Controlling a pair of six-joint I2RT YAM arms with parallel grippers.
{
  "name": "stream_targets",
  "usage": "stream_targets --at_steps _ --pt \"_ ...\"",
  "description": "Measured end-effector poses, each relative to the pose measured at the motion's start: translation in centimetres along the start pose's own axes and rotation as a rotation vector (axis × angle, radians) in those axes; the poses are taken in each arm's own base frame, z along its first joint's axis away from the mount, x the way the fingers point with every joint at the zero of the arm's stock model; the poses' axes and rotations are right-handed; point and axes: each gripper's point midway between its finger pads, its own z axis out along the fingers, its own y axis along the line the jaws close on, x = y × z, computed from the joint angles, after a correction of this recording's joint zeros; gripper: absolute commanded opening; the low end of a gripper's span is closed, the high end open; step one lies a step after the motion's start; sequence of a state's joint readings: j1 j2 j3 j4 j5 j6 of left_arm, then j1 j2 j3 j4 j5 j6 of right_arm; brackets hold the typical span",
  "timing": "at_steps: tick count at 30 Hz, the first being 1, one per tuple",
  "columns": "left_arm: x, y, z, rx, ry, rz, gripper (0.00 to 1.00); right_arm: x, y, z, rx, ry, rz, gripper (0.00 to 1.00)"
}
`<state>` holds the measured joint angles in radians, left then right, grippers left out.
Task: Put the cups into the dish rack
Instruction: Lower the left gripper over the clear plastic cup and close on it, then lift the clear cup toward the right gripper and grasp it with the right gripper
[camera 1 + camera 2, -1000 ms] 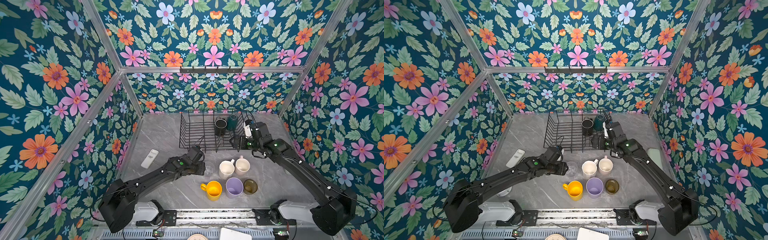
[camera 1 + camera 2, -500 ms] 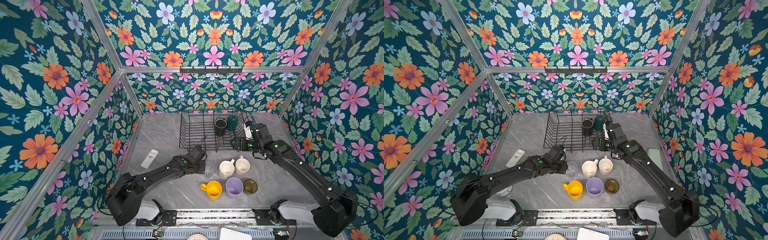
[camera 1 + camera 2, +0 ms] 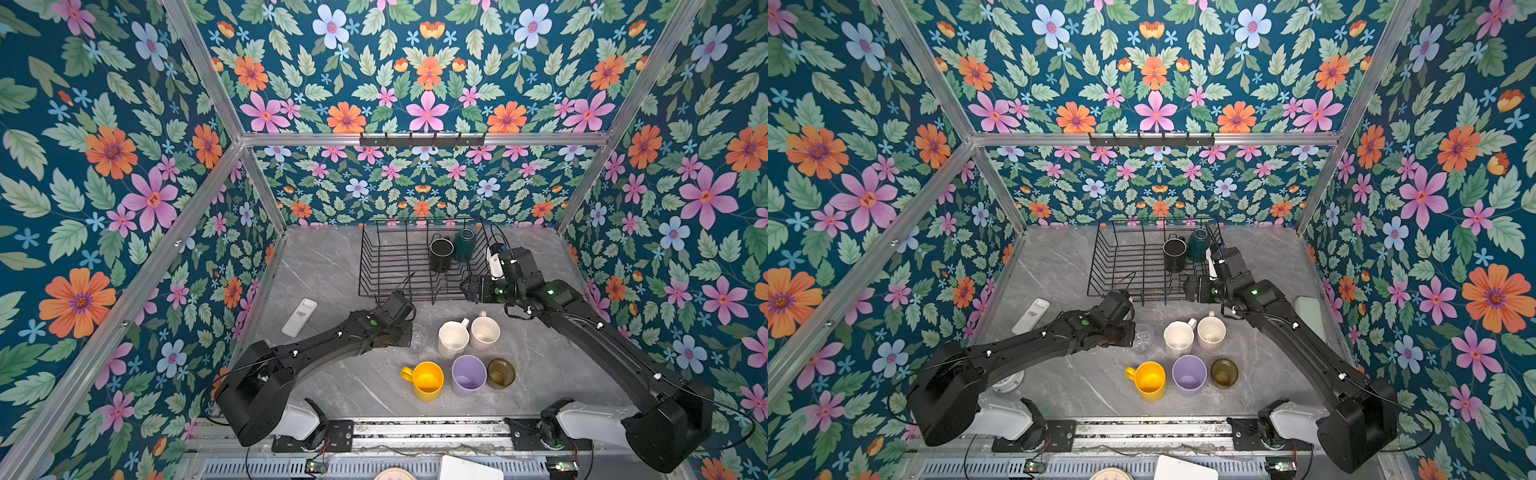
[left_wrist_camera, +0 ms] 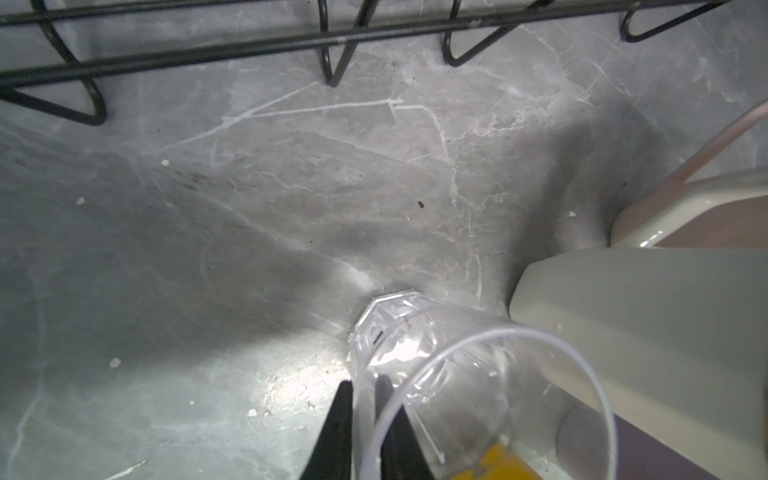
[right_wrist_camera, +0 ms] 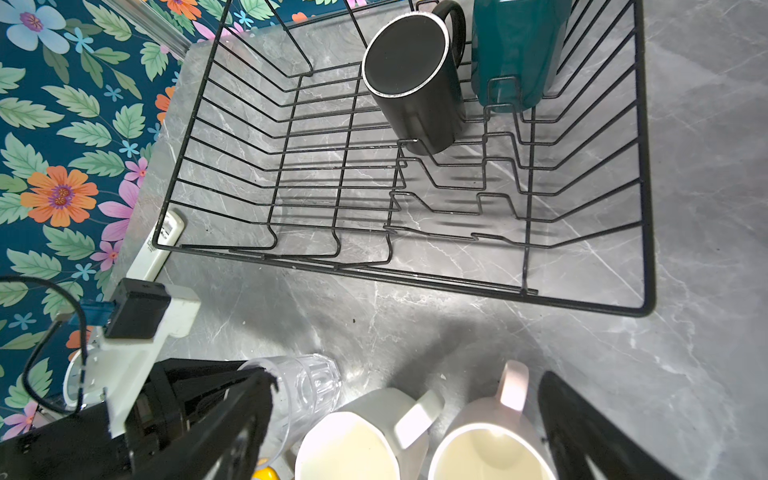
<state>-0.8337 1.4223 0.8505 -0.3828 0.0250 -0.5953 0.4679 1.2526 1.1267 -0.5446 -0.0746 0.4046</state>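
The black wire dish rack point(image 3: 384, 266) stands at the back and holds a black mug point(image 3: 440, 253) and a dark green mug point(image 3: 463, 245). On the table in front stand a white mug point(image 3: 452, 338), a pale pink mug point(image 3: 484, 332), a yellow mug point(image 3: 426, 380), a lavender tumbler point(image 3: 468, 374) and an amber glass point(image 3: 500, 372). My left gripper point(image 4: 365, 415) is shut on the rim of the clear glass point(image 4: 415, 353), one finger inside and one outside. The glass point(image 3: 1143, 337) rests on the table left of the white mug. My right gripper point(image 5: 407, 436) hangs open above the white and pink mugs, near the rack's front right corner.
A white remote point(image 3: 299, 317) lies left of the rack's front corner. A pale green flat thing point(image 3: 1308, 316) sits by the right wall. A black hook rail point(image 3: 422, 139) runs along the back wall. The rack's front rim point(image 5: 415, 276) is close behind the mugs.
My left gripper has closed from open onto the clear glass's rim, and its arm has shifted a little toward the glass. The right arm has not moved.
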Motion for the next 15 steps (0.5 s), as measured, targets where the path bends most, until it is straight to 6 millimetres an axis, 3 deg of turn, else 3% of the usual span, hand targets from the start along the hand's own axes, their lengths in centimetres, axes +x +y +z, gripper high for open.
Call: stream_targets --at_steps 5,15 --pt "0.0 0.1 -0.1 -0.002 -0.003 -0.007 0.0 0.0 0.0 0.1 -0.003 0.002 0.0 0.99" --pt "-0.1 1.0 -1.9 -0.023 -0.047 -0.013 0.0 -0.1 0.5 0.2 -0.024 -0.001 0.0 0.99"
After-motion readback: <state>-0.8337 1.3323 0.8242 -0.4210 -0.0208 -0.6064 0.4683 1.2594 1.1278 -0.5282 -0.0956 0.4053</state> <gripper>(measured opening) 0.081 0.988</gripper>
